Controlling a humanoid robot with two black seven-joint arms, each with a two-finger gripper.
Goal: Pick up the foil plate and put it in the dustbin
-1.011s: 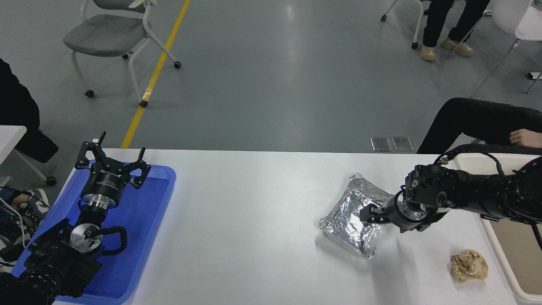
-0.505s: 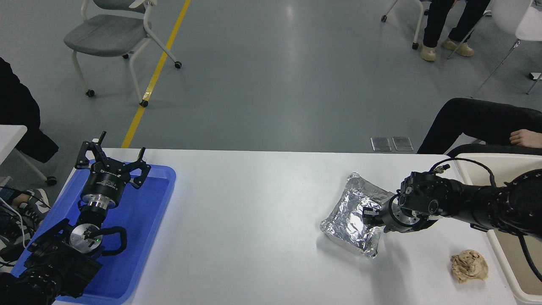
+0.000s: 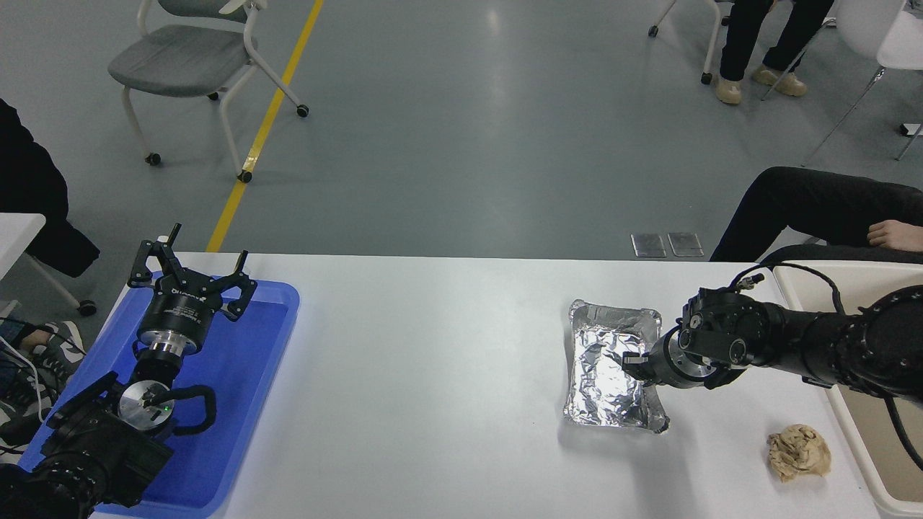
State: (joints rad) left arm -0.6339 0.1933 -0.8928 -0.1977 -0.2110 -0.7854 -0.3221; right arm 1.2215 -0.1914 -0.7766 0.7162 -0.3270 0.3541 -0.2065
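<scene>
The foil plate lies flat on the white table, right of centre, with its long side running away from me. My right gripper comes in from the right and sits at the plate's right rim, fingers close together on the foil. The dustbin stands at the table's right edge, partly behind my right arm and cut off by the picture. My left gripper is parked open above the blue tray at the lower left.
A crumpled tan paper ball lies on the table between the plate and the bin. A seated person's leg and hand are just beyond the bin at the far right. A chair stands on the floor at the far left.
The foil plate was tilted up on one side and skewed; now it lies flat and has turned square to the table. My right gripper has dropped slightly and stays at its right rim.
</scene>
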